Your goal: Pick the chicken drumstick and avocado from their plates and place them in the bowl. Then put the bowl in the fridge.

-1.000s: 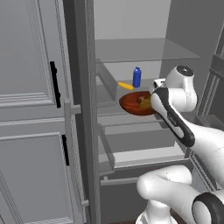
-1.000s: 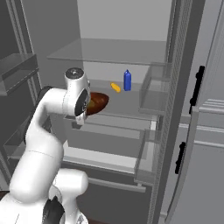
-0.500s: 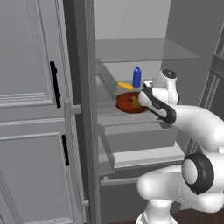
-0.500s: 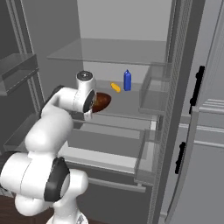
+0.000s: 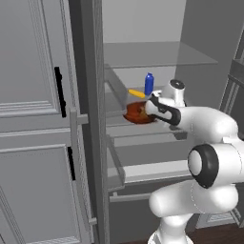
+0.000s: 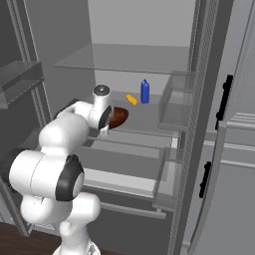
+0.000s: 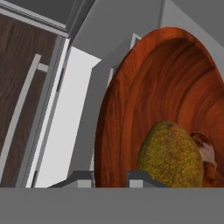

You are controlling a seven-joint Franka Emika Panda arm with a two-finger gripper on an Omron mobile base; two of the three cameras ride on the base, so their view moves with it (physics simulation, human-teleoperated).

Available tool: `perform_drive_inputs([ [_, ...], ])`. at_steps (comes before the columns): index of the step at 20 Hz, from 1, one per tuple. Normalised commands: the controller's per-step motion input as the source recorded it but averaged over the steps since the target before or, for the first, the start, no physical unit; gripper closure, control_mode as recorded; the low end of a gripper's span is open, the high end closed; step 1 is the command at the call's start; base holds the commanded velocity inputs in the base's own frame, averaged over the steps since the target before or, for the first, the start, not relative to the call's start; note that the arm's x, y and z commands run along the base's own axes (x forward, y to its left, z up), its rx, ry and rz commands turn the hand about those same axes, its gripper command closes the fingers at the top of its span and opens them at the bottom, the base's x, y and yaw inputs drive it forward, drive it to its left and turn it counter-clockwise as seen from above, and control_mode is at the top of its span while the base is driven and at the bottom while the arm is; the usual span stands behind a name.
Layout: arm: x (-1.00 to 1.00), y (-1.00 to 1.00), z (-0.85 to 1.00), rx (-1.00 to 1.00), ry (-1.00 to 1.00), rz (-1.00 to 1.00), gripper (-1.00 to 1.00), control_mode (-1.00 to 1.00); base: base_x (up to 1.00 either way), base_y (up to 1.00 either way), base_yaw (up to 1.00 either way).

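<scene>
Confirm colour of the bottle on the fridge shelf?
Blue bottle; clearest in the right base view.

bowl [image 7: 144,105] showing glossy reddish-brown with darker concentric wood-grain rings. avocado [image 7: 170,155] showing speckled olive-yellow. drumstick [image 7: 204,151] peeking out orange-brown. fridge [image 5: 157,57] reading flat grey, shelves paler grey, door handles [image 5: 59,91] black. blue bottle [image 6: 145,91] and small orange-yellow item [image 6: 131,99] sitting on the shelf. floor [image 7: 22,65] showing dark brown wood grain.
</scene>
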Motion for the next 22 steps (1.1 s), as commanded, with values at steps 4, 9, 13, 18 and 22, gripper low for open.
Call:
perform_drive_inputs([
  [4, 0.65, 0.0, 0.0, 0.01, 0.0, 0.0, 1.0, -1.0, 0.0, 0.0, 0.0],
  [9, 0.5, 0.04, -0.05, 0.01, 0.0, 0.0, 1.0, -1.0, 0.0, 0.0, 0.0],
  [13, 0.26, 0.15, -0.27, 0.01, 0.0, 0.0, 1.0, -1.0, 0.0, 0.0, 0.0],
  [18, 0.09, 0.1, -0.39, 0.0, 0.0, 0.0, 1.0, -1.0, 0.0, 0.0, 0.0],
  [22, 0.35, 0.0, -0.12, 0.0, 0.0, 0.0, 1.0, -1.0, 0.0, 0.0, 0.0],
])
